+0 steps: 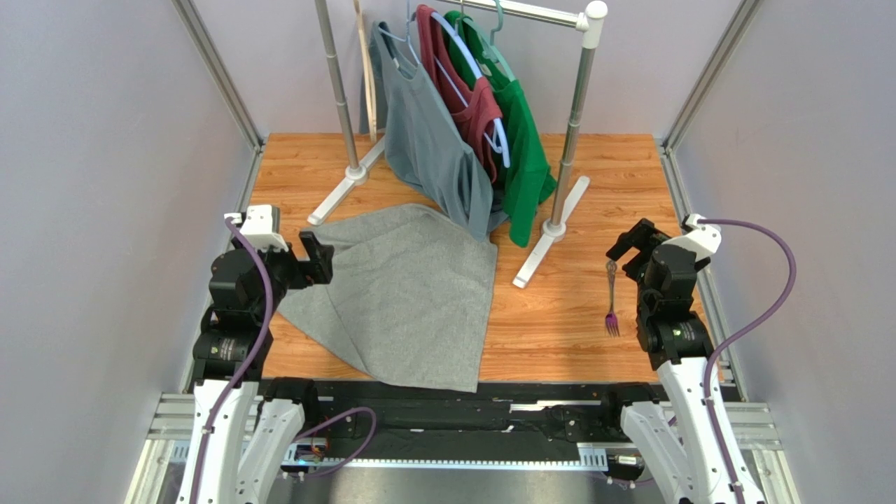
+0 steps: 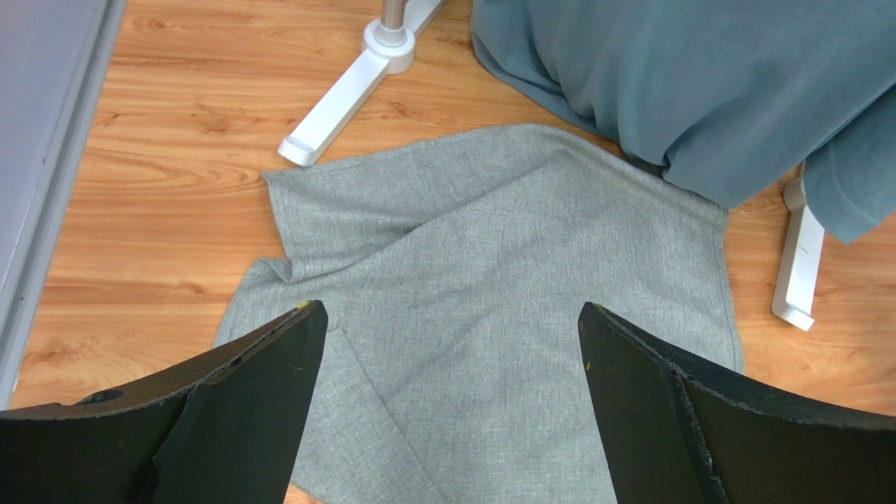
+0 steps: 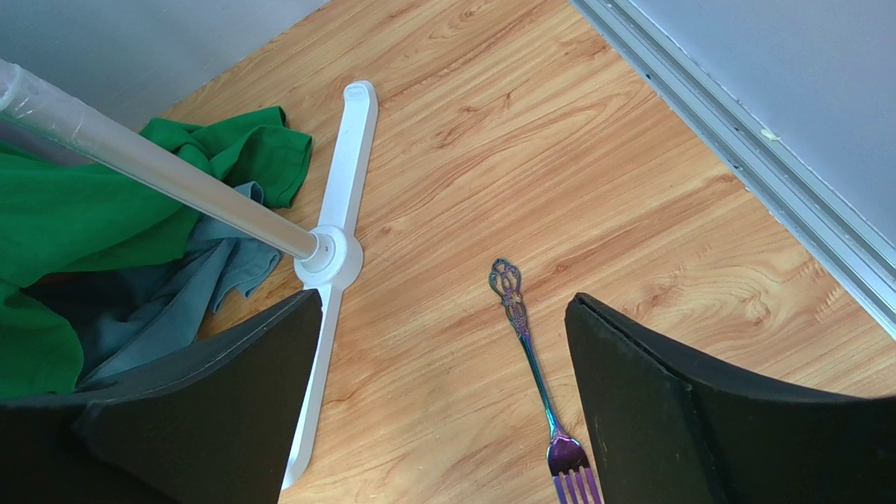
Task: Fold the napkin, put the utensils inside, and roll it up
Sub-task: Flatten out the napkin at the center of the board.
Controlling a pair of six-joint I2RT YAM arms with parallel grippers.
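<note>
Napkin (image 1: 405,294) lies rumpled — left gripper (image 2: 449,320) spread above it, right gripper (image 3: 442,302) spread over fork (image 3: 533,368).

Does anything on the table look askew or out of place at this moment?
Yes. The napkin lies askew on the table, its left part creased over itself, and the hanging grey shirt hangs over its far corner. The fork lies apart from it, by the right gripper.

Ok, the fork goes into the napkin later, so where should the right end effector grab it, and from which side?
Probably the fork at its slim mid-handle, from straight above, jaws straddling it: it lies flat on the table, clear of the rack foot.
</note>
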